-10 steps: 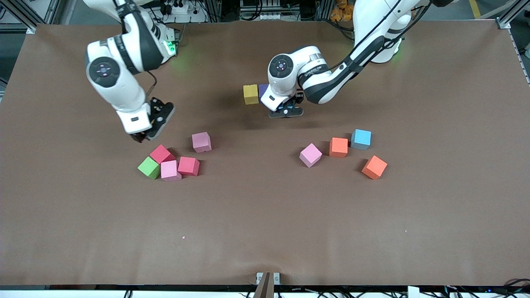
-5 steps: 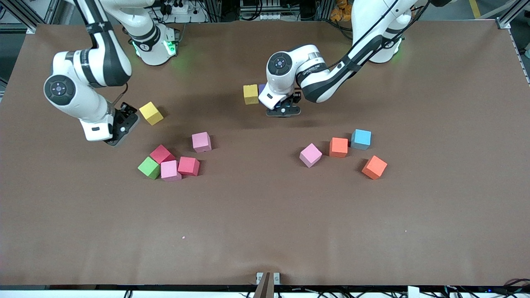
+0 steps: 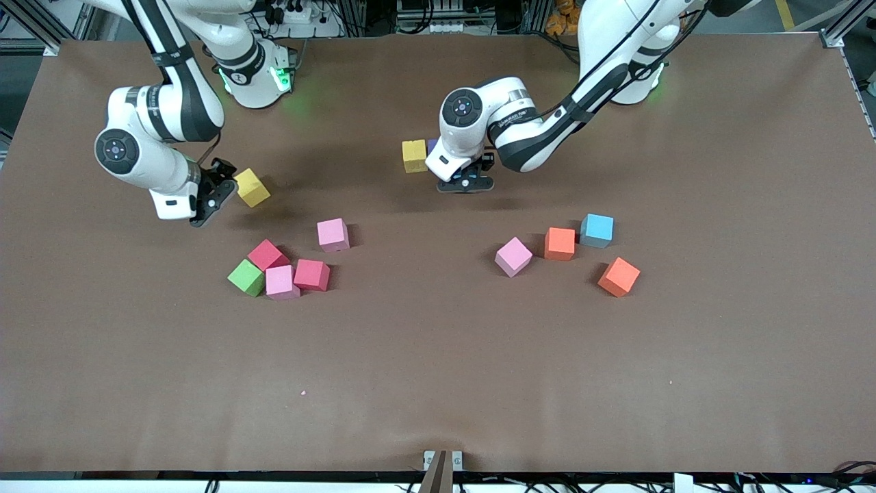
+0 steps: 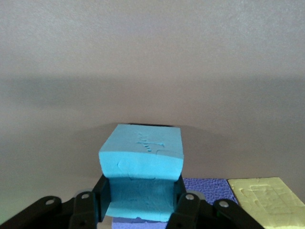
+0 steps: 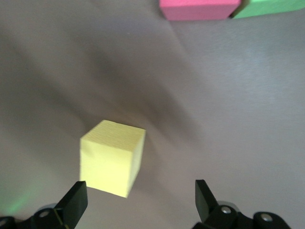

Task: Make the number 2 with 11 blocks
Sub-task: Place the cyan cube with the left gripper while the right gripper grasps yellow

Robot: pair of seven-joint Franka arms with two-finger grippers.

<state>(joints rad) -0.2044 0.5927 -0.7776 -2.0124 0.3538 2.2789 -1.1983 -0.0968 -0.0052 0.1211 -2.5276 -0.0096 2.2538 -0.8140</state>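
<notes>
Left gripper (image 4: 138, 217) apparently clamps light-blue block (image 4: 141, 164).

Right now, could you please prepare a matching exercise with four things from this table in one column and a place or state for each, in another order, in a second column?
Things
1. light blue foam cube
2. green foam cube
3. left gripper
4. right gripper

Places or states
A. open, beside a lone yellow foam cube
B. shut
C. held between gripper fingers
D. on the table, touching a pink foam cube

Pairs: 1-C, 2-D, 3-B, 4-A
</notes>
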